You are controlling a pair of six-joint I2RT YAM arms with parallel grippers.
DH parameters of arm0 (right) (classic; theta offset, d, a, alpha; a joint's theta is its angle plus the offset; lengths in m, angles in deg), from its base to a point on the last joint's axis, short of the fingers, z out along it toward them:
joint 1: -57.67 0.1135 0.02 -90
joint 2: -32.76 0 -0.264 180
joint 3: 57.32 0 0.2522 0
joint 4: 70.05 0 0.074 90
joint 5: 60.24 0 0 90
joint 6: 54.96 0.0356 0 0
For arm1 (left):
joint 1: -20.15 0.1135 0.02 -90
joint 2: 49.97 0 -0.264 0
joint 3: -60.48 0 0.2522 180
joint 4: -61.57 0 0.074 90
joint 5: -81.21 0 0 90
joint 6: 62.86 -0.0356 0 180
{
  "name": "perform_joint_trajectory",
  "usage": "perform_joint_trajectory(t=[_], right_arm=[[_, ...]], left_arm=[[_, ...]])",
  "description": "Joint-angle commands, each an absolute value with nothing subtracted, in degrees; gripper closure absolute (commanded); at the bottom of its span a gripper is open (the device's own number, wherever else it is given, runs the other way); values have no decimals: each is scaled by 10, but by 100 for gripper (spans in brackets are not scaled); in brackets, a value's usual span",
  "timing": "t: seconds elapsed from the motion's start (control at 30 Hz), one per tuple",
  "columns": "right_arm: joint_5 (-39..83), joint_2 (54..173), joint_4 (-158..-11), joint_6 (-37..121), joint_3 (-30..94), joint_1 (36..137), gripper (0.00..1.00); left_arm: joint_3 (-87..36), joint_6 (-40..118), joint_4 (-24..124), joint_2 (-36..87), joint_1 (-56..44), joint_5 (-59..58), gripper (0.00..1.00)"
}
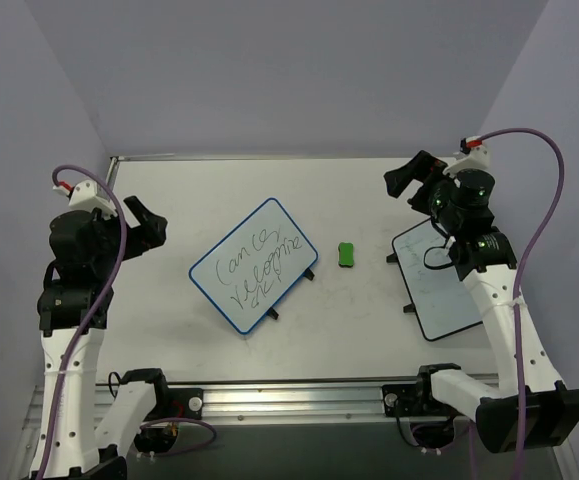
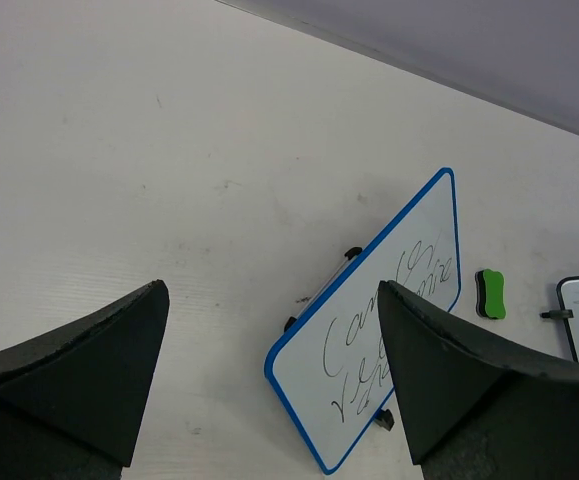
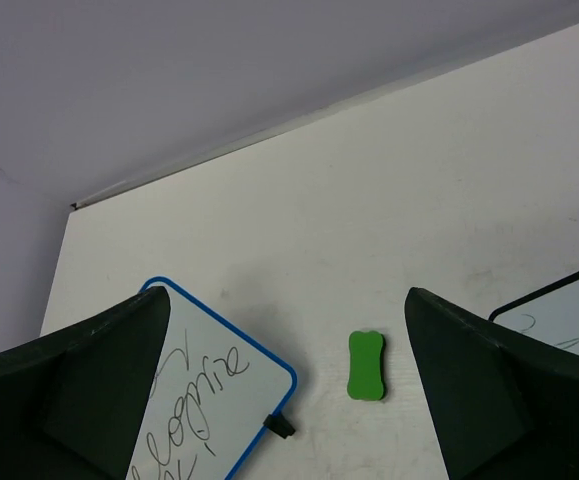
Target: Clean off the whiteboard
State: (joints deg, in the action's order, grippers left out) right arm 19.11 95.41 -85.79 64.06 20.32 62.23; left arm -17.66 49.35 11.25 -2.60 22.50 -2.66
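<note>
The whiteboard [image 1: 254, 264] has a thin blue frame, small black feet and dark handwriting; it lies tilted in the middle of the table. It also shows in the left wrist view [image 2: 374, 325] and the right wrist view [image 3: 204, 410]. A green eraser [image 1: 347, 254] lies just right of it, also seen in the left wrist view [image 2: 490, 293] and the right wrist view [image 3: 366, 366]. My left gripper [image 1: 149, 228] is open and empty, raised to the left of the board. My right gripper [image 1: 409, 180] is open and empty, raised at the back right, above and beyond the eraser.
A black-framed white board [image 1: 439, 280] with faint scribbles lies at the right under my right arm; its corner shows in the right wrist view [image 3: 559, 315]. The table's back edge [image 1: 269, 157] meets the wall.
</note>
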Motion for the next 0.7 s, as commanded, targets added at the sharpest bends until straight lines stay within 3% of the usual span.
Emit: perform_joint_trajectory(t=[0.0, 0.3, 0.67], right_arm=[[215, 943, -878, 617, 235, 627, 0], [255, 958, -918, 595, 258, 650, 0], [399, 1032, -965, 575, 278, 756, 0]], left_arm=[[-171, 485, 138, -34, 227, -32, 6], [-162, 482, 138, -43, 227, -28, 6], [-160, 481, 135, -47, 227, -30, 6]])
